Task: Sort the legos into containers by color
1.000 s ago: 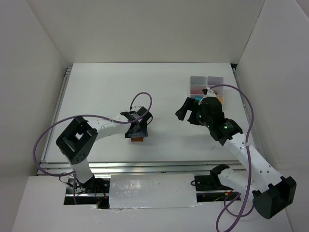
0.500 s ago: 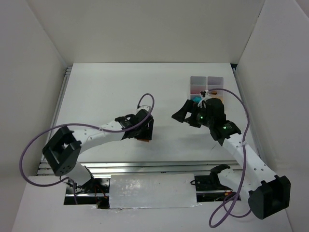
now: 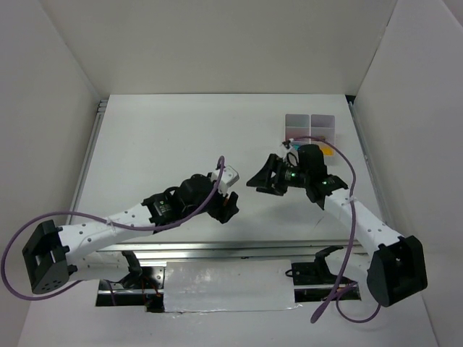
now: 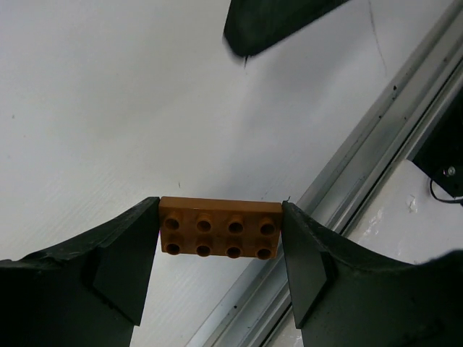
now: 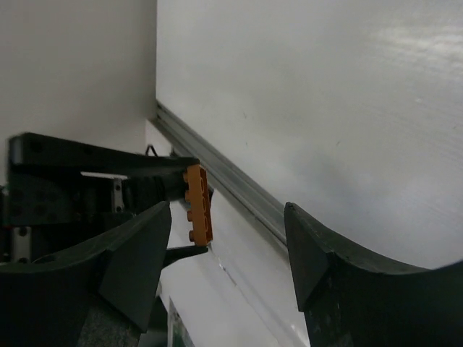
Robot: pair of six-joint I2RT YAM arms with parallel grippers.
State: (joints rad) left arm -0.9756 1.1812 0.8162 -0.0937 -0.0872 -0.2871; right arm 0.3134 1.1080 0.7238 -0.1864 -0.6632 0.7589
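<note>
White table (image 3: 159,144) carried a translucent whitish plastic organiser tray (image 3: 311,123) at far right, with colour showing in some cells. The left gripper (image 3: 228,206) was clamped on an orange rectangular eight-stud plastic brick (image 4: 220,228), lifted clear near the table's centre, and the right gripper (image 3: 264,177), jaws apart and empty, faced it close by. Judged a handover: the right jaws needed to close on the brick's free sides before the left released, then carry it to the matching cell; nothing stood between.

Left claw (image 4: 219,233) clamped on orange brick (image 5: 198,204); right claw (image 5: 227,211) open, facing it.
</note>
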